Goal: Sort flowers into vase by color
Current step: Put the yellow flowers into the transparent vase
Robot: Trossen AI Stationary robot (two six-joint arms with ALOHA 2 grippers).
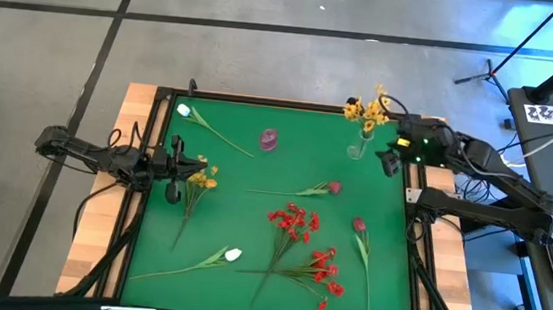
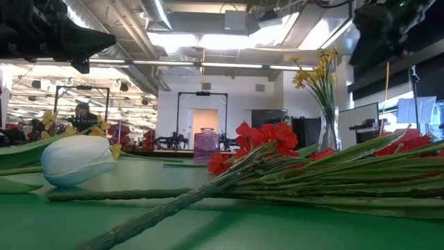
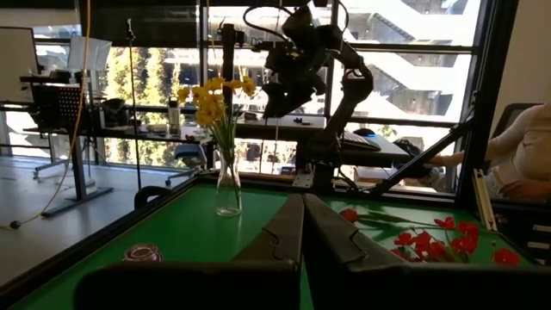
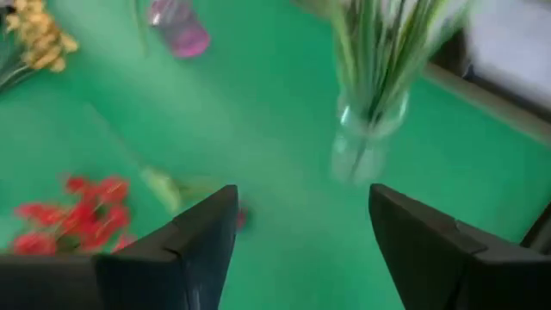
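We have a yellow spray standing in the clear vase (image 1: pixel 359 145) at the mat's far right corner, and our right gripper (image 1: pixel 391 157) hangs just beside it, fingers spread wide with nothing between them; we judge that placing done. Our left gripper (image 1: pixel 173 162) waits at the left edge, fingers pressed together and empty, near another yellow spray (image 1: pixel 199 180) lying on the mat. The pink vase (image 1: pixel 270 139) stands empty at the far middle. Red sprays (image 1: pixel 296 221), two white tulips (image 1: pixel 233 256) and two dark pink tulips (image 1: pixel 359 225) lie flat on the green mat (image 1: pixel 221 210). Next we likely need the loose yellow spray: reach across, pinch its stem mid-length, then lift it upright and feed it into the clear vase without knocking the flowers already there.
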